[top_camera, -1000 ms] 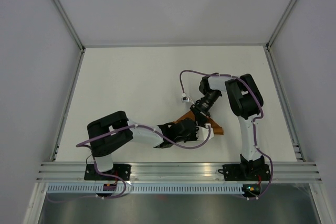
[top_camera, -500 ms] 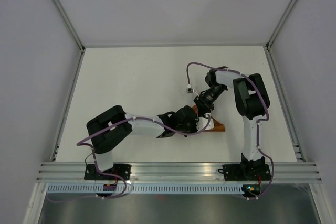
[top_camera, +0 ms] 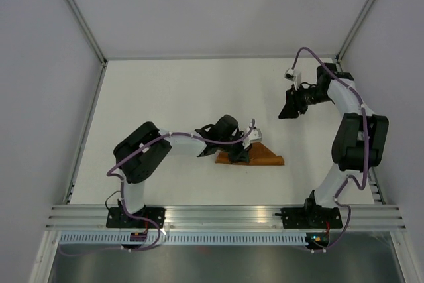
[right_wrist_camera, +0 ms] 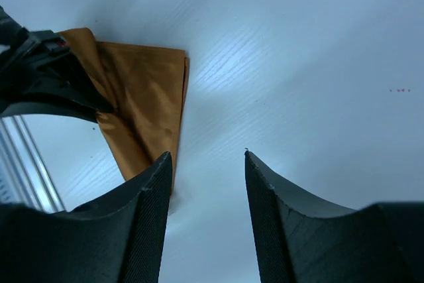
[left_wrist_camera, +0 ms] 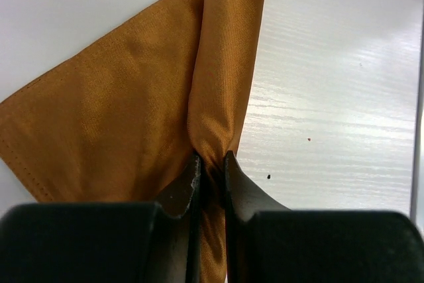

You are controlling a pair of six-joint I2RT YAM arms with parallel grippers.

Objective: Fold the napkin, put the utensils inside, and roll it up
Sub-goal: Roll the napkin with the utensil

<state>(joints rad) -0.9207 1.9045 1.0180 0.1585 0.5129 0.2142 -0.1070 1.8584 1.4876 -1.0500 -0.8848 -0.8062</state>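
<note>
Inside L hand (left_wrist_camera: 211, 167) grip, napkin (left_wrist_camera: 119, 124) ridge pinched; rest spreads ahead.

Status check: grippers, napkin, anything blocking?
Left gripper shut on a bunched fold of the napkin. Right gripper open, apart from the cloth. Utensils not visible in any view.

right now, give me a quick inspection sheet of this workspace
surface: white table, few tiny specks
job's things: orange napkin, partly folded, one fold bunched; utensils not seen
clutter: nothing seen
grippers: left gripper shut on napkin fold; right gripper open, empty, away at far right
cables: purple cable along each arm
surroundings: pale walls, metal rail at near edge
</note>
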